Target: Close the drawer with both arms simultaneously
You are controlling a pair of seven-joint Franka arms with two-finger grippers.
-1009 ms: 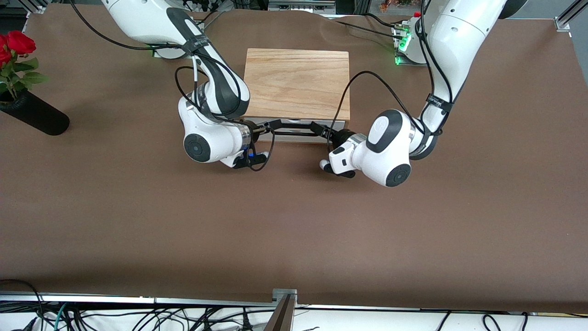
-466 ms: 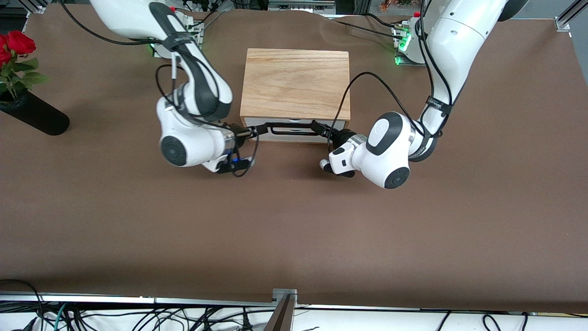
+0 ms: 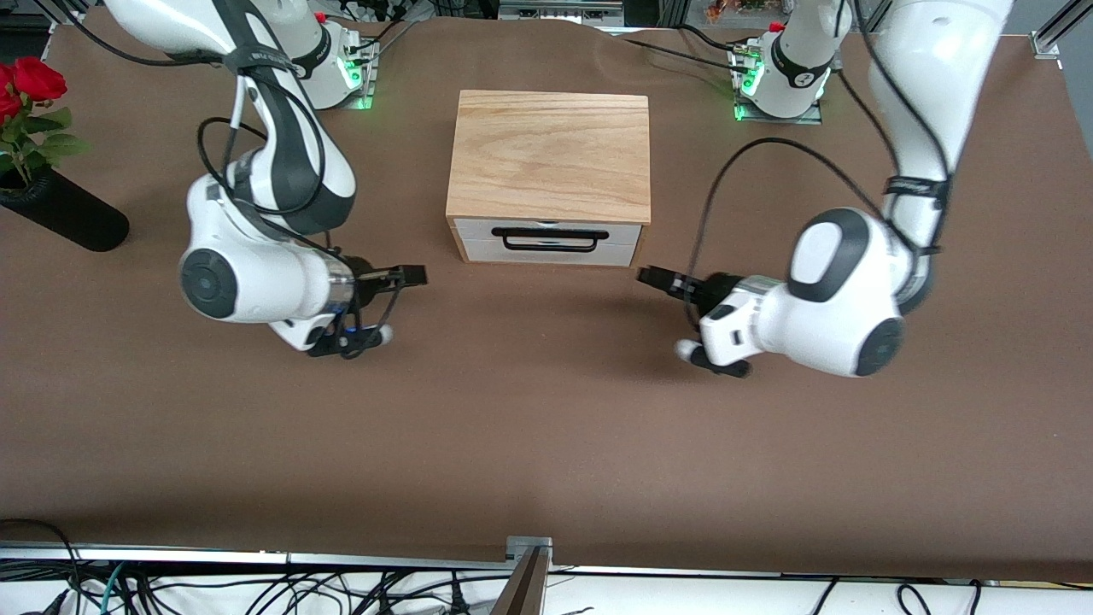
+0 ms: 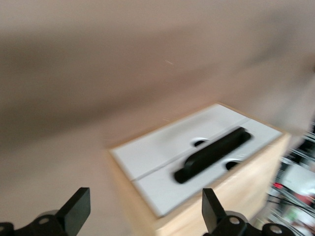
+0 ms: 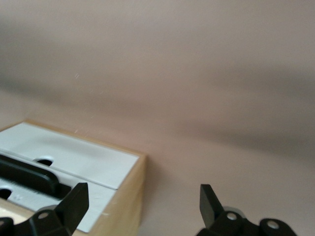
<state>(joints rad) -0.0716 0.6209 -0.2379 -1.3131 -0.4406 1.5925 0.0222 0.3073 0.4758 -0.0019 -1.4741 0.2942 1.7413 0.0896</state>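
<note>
The drawer (image 3: 546,241) has a white front and a thin black bar handle (image 3: 547,240). It sits flush in the light oak box (image 3: 551,154) at the table's middle. My right gripper (image 3: 412,275) is open and empty, high over the table beside the box's front corner toward the right arm's end. My left gripper (image 3: 651,275) is open and empty by the other front corner. The left wrist view shows the drawer front (image 4: 162,152) and handle (image 4: 212,154) past the open left gripper (image 4: 143,214). The right wrist view shows the drawer front (image 5: 74,156) past the open right gripper (image 5: 141,202).
A black vase (image 3: 64,213) with red roses (image 3: 30,84) leans at the right arm's end of the table. The green-lit arm bases (image 3: 341,64) (image 3: 777,81) stand farther from the front camera than the box. Brown table cloth (image 3: 546,427) lies all around.
Both grippers have left the drawer's handle and pulled away from the box, each toward its own arm's end. The drawer front now sits flush in the box.
</note>
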